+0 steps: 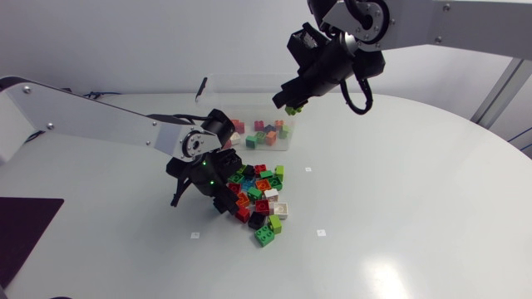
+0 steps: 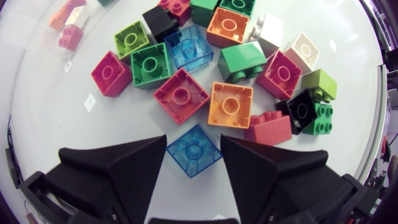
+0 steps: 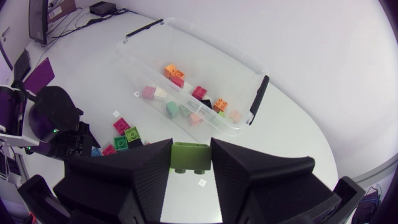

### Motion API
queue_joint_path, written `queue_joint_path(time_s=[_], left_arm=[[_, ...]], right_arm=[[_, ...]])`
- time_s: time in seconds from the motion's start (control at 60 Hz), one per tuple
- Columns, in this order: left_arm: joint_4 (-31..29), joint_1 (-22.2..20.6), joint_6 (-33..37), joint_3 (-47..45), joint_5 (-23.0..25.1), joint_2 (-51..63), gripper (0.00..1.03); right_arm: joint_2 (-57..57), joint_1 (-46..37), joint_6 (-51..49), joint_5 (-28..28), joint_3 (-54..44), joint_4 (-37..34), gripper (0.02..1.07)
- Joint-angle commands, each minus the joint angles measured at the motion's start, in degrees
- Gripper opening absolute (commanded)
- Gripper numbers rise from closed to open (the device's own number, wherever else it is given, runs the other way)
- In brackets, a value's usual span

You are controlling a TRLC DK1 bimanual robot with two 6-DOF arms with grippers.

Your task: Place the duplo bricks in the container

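Observation:
A pile of coloured duplo bricks [image 1: 259, 191] lies mid-table. My left gripper [image 2: 193, 138] is down at the pile's left edge, fingers touching both sides of a clear blue brick [image 2: 194, 152] that rests on the table. Ahead of it lie an orange brick [image 2: 230, 104] and a red one [image 2: 181, 95]. The clear container [image 1: 243, 81] stands behind the pile with several bricks inside. My right gripper [image 1: 293, 106] hangs above the container's right end, shut on a green brick [image 3: 189, 157]. From the right wrist, the container [image 3: 205, 38] is seen ahead and below.
A dark purple mat [image 1: 25, 228] lies at the table's front left. Small white markers [image 1: 321, 232] dot the table around the pile. The left arm [image 3: 59, 121] shows beside the pile in the right wrist view. Black clips [image 3: 257, 99] sit at the container's ends.

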Motion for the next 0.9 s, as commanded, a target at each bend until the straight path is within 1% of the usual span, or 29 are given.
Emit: queue_joint_path(time_s=[0.0, 0.417, 0.45, 0.467, 0.483, 0.533, 0.55, 0.567, 0.617, 0.8, 0.817, 0.883], left_arm=[[-0.15, -0.07, -1.59, 0.99, -0.23, 0.66, 0.42], [-1.64, 0.98, -0.10, -1.92, -0.31, -4.26, 0.43], [-1.73, 0.98, 0.69, -2.27, -0.40, -5.14, 0.49], [-1.73, 1.07, 1.13, -2.53, -0.40, -5.75, 0.56], [-1.82, 1.24, 1.57, -2.71, -0.49, -6.37, 0.65], [-1.99, 1.77, 3.59, -3.32, -0.49, -7.69, 0.82], [-2.08, 1.77, 4.12, -3.41, -0.49, -7.95, 0.84], [-2.70, 1.86, 5.61, -3.67, -0.49, -8.57, 0.89], [-3.57, 2.83, 9.13, -4.02, -0.49, -9.80, 0.97], [-5.77, 5.46, 21.78, -3.94, 0.12, -10.06, 0.98], [-5.77, 5.46, 22.05, -3.94, 0.12, -10.06, 0.98], [-6.21, 5.64, 26.79, -4.02, 0.21, -8.65, 0.98]], right_arm=[[2.49, -0.06, 0.88, -0.20, 2.53, -0.42, 0.33], [8.90, -0.77, 1.05, -0.73, 10.27, -0.07, 0.33], [9.08, -0.77, 1.14, -0.73, 10.53, -0.07, 0.33], [9.08, -0.77, 1.05, -0.73, 10.62, -0.07, 0.33], [9.08, -0.77, 1.05, -0.73, 10.71, -0.07, 0.33], [9.17, -0.77, 1.05, -0.82, 10.79, -0.16, 0.33], [9.17, -0.77, 1.05, -0.90, 10.88, -0.16, 0.33], [9.17, -0.77, 1.05, -0.90, 10.88, -0.16, 0.33], [9.17, -0.77, 0.88, -0.99, 10.97, -0.24, 0.33], [9.26, -0.41, 0.18, -1.52, 11.50, -0.24, 0.33], [9.26, -0.33, 0.09, -1.52, 11.50, -0.24, 0.33], [9.26, -0.15, -0.18, -1.70, 11.85, -0.24, 0.33]])
